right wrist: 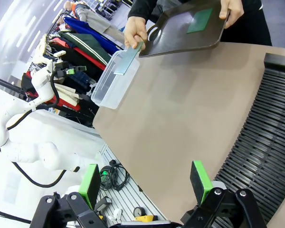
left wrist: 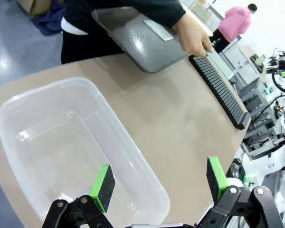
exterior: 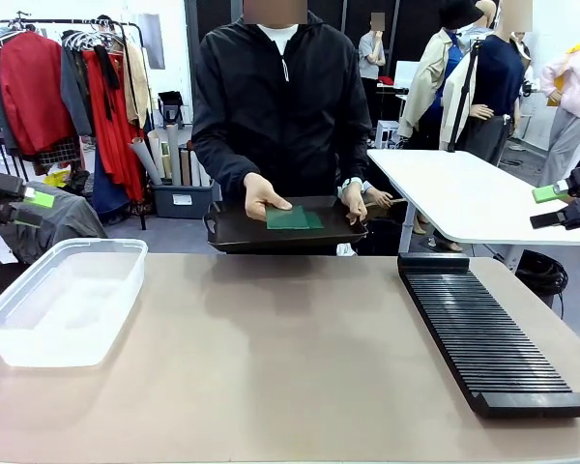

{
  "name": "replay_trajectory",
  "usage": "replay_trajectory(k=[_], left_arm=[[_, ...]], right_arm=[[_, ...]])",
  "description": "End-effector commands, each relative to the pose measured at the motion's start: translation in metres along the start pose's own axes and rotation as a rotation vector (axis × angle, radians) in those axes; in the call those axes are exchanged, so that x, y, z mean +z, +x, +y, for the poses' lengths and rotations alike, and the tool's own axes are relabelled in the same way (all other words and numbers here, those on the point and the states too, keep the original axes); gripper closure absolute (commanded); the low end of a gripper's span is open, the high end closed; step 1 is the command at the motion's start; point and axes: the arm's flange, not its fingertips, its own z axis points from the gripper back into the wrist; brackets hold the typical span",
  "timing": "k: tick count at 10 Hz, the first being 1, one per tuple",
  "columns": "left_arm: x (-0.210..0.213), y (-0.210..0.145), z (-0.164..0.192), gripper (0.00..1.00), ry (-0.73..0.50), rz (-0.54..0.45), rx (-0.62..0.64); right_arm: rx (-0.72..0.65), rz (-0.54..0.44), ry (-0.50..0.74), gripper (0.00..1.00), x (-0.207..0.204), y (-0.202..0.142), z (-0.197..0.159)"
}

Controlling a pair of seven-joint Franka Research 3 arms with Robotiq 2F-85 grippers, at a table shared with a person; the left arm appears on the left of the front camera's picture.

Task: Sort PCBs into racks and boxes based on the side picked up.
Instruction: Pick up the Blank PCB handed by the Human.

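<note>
One lying on the person's tray point(exterior: 232, 235), one held in the person's hand, PCBs point(exterior: 292, 218) well apart from left tool point(exterior: 27, 208) and right tool point(exterior: 553, 206), both spread wide, empty

Upper left, a full clothes rack point(exterior: 68, 87); right, a white table point(exterior: 464, 198); grey floor point(exterior: 164, 232) beyond the tan desk point(exterior: 271, 367).

The desk point(exterior: 271, 377) has a plain light-brown top, and two things lie directly on it. A clear plastic box point(exterior: 63, 295) sits flat beneath the left end effector point(left wrist: 159, 178). In the left wrist view one finger hangs over the box's inside and the other over the desk just past its rim. A long black slotted rack point(exterior: 488, 333) lies lengthwise below and ahead of the right end effector point(right wrist: 145, 183), with one finger above the rack's edge. Box and rack sit well apart, with brown top between them.
</note>
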Motion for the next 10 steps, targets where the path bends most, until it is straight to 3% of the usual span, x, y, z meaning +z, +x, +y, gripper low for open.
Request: replay_trajectory(k=[1,7,10], left_arm=[[-0.017,-0.011,-0.019,0.00,-0.001,0.021,0.115],[-0.080,-0.026,-0.039,0.00,-0.143,0.100,0.419],[-0.100,-0.039,-0.035,0.00,-0.258,0.056,0.508]], right_arm=[[-0.003,0.001,-0.002,0.00,0.001,0.000,0.001],[-0.003,0.001,-0.002,0.00,0.001,0.000,0.001],[-0.003,0.001,-0.002,0.00,0.001,0.000,0.001]])
